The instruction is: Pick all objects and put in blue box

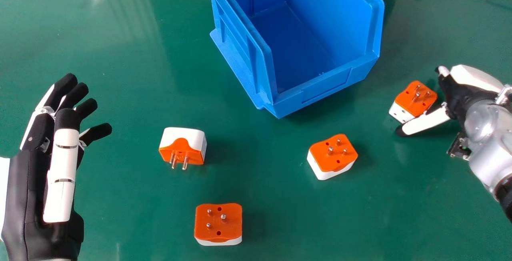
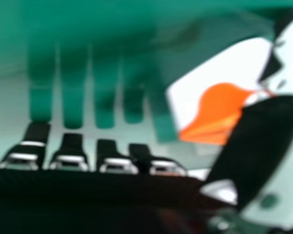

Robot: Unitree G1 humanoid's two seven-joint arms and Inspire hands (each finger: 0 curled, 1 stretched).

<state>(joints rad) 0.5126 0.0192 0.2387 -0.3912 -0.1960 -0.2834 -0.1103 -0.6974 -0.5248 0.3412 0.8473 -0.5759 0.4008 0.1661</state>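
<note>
Right hand (image 1: 460, 101) is sitting open, thumb (image 1: 426, 123) lying beside the rightmost plug adapter (image 1: 416, 97), probably to allow a pinch. Three other adapters (image 1: 218, 225) are waiting. Blue bin (image 1: 328, 89) is facing them, likely for easy drops. Left hand (image 1: 62, 173) is idling, relaxed.

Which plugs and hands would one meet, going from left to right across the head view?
Left hand, plug on its side, nearest plug, plug before the blue box, rightmost plug, right hand.
</note>
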